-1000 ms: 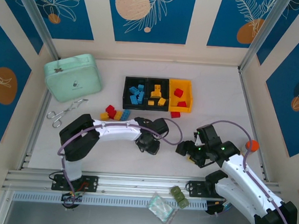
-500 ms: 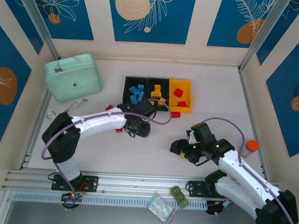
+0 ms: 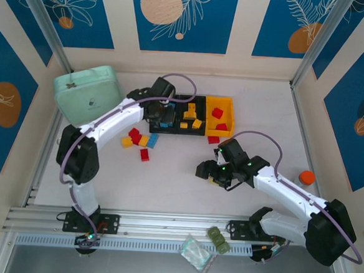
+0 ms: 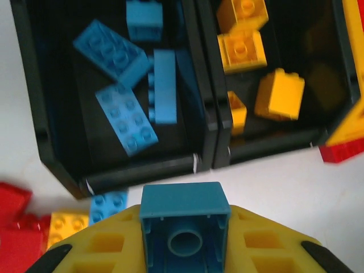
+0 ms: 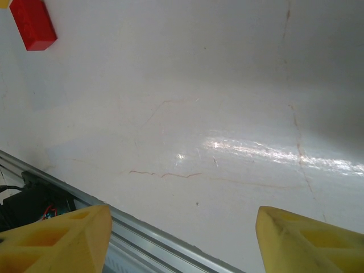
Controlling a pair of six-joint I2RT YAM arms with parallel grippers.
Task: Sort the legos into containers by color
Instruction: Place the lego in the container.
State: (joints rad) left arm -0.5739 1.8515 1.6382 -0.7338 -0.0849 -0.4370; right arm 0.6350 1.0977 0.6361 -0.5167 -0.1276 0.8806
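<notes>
My left gripper [image 3: 163, 113] hangs at the near rim of the left black container [image 3: 164, 131], shut on a blue lego [image 4: 185, 222] whose hollow underside faces the left wrist camera. That container [image 4: 142, 170] holds several blue legos [image 4: 125, 116]. The middle black container [image 3: 190, 132] holds yellow legos [image 4: 278, 94], and the orange-yellow container [image 3: 232, 118] holds red ones. Loose legos lie on the table: red [image 3: 134, 134], yellow [image 3: 127, 142], blue [image 3: 152, 140], red [image 3: 144, 154] and red [image 3: 213, 139]. My right gripper [image 3: 208, 171] hovers open over bare table [image 5: 182, 244], a red lego [image 5: 33, 23] far ahead of it.
A mint-green case [image 3: 88, 92] lies at the back left. An orange cap [image 3: 306, 177] stands at the right. An olive lump [image 3: 218, 239] and a clear bag [image 3: 196, 253] sit on the front rail [image 5: 142, 244].
My left arm has swung from the front middle of the table back to the left black container, carrying the blue lego. My right gripper has moved left and farther from the rail, still open.
</notes>
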